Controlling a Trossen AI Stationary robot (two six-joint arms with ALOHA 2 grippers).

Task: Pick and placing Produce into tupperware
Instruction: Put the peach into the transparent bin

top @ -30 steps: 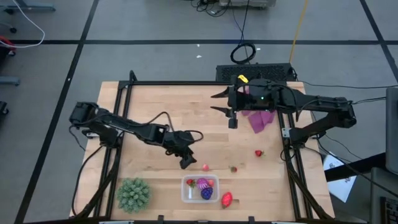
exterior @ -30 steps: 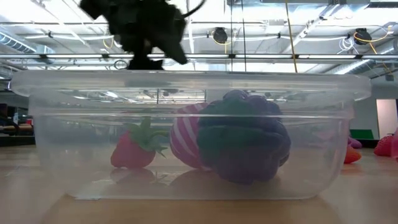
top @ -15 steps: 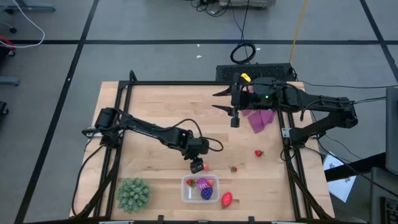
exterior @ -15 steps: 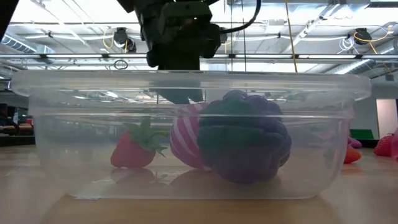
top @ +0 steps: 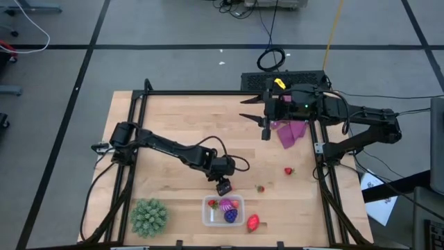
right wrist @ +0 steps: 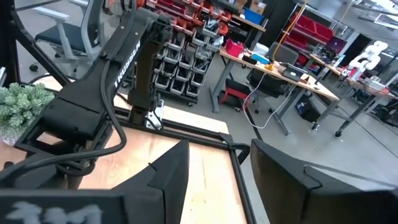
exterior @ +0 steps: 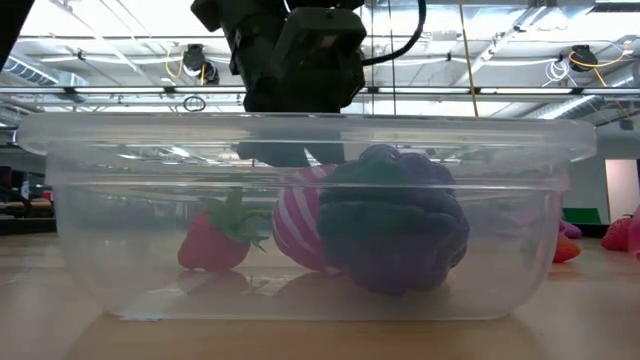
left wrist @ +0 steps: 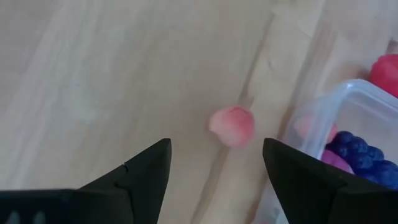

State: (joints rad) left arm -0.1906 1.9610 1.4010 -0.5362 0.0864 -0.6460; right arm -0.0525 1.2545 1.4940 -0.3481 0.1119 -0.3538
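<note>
fingers (left wrist: 214,163) of the left arm are spreading wide, empty, straddling the pink piece (left wrist: 232,125) lying ahead between them so i'm lined up to close; tupperware (left wrist: 348,134) is sitting just beside them. right fingers (top: 264,127) are waiting part-open, empty, over the desk (top: 180,121).

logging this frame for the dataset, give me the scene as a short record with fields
left gripper: open, hanging over a small pink piece that lies on the wood beside the tupperware
right gripper: raised at the table's far side near the purple cloth, open, holding nothing
in tupperware: a strawberry, a magenta ball, a grape bunch
loose on table: small red pieces, a larger red fruit by the box
other: spiky green ball at the near left
</note>
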